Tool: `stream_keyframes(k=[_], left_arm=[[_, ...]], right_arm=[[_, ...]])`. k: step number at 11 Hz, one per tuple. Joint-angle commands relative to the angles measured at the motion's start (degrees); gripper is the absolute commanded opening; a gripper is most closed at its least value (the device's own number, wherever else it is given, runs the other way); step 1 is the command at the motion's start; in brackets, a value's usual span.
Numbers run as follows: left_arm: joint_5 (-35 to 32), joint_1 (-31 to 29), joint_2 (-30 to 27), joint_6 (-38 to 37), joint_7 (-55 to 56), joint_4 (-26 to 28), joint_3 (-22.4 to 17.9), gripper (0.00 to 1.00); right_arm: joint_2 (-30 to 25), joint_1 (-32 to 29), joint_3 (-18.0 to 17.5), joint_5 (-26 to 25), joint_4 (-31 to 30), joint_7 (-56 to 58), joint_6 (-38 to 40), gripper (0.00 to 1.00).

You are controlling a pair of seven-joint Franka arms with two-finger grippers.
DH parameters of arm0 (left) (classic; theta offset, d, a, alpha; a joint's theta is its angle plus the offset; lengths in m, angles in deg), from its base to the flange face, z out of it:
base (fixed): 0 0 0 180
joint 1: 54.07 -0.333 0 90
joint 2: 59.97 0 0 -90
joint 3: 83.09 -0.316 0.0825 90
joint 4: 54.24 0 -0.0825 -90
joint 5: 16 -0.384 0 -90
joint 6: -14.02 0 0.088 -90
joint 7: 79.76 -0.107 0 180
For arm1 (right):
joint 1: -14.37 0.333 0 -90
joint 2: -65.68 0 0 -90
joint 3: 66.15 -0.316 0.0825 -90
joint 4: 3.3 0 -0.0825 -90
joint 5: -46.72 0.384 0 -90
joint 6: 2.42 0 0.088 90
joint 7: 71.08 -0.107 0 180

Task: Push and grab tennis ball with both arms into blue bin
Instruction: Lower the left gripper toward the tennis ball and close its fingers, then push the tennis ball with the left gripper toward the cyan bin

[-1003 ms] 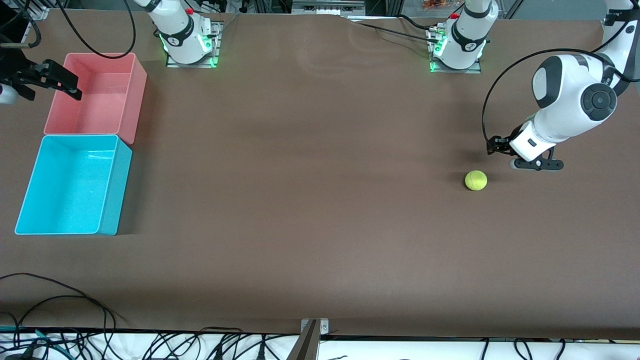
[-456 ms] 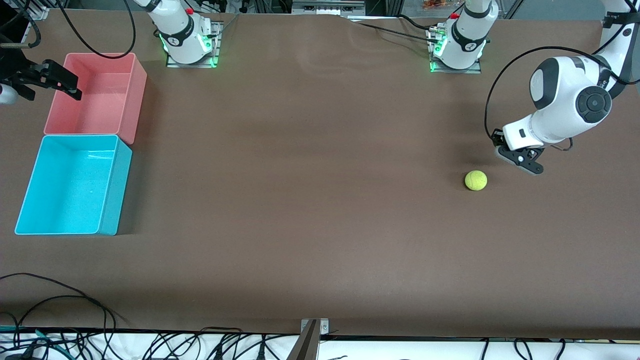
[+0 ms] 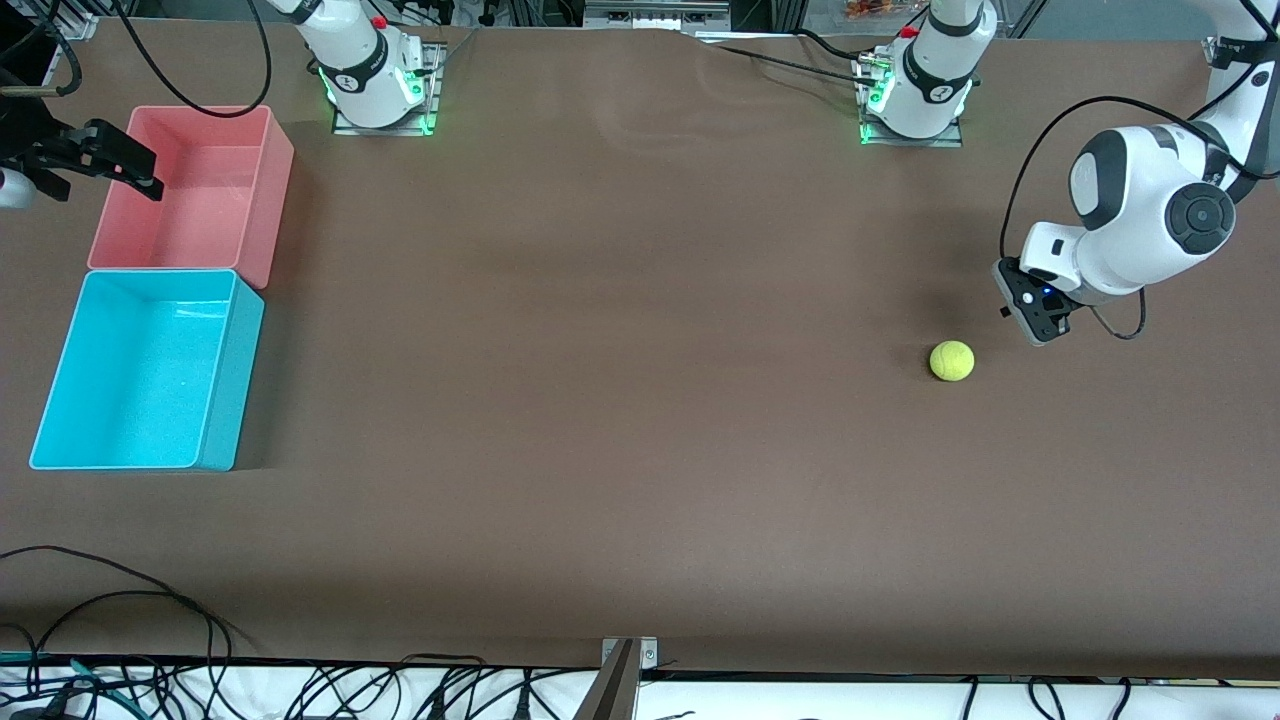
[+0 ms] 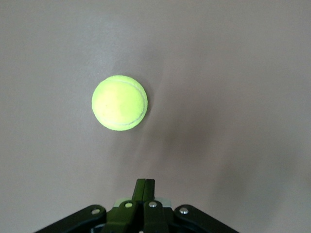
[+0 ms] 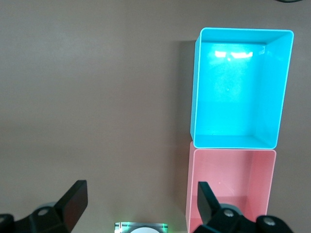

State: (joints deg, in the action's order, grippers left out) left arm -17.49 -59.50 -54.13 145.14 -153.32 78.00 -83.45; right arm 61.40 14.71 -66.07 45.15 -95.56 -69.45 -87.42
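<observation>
- Sitting untouched on the brown table, the tennis ball is resting toward the left arm's end, well apart from the blue bin at the right arm's end; nothing of the task looks done so far.
- The left gripper is hanging low just beside the ball, on the side away from the bin, and is not touching it. In the left wrist view its fingers are pressing together with no gap between them, holding nothing, and the ball is lying just ahead of the tips.
- That stance is suggesting the push step is about to begin: the ball is needing a shove along the table toward the right arm.
- The right gripper is waiting over the edge of the pink bin, its jaws spread wide and empty, as the right wrist view is showing.
- The blue bin is standing empty, touching the pink bin and nearer to the front camera than it.
- Pushing, grabbing and dropping the ball are all remaining.
</observation>
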Motion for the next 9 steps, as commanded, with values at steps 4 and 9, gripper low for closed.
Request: stream_keyframes(k=[4,9], left_arm=[[2.6,-0.4,6.8,10.2,-17.1,-0.5,-1.9,0.0],[6.1,-0.5,13.5,13.2,-21.7,-3.4,-1.9,0.0]], right_arm=[[-0.6,-0.5,-0.4,-0.7,-0.5,-0.4,-0.3,1.0],[-0.6,-0.5,-0.4,-0.7,-0.5,-0.4,-0.3,1.0]])
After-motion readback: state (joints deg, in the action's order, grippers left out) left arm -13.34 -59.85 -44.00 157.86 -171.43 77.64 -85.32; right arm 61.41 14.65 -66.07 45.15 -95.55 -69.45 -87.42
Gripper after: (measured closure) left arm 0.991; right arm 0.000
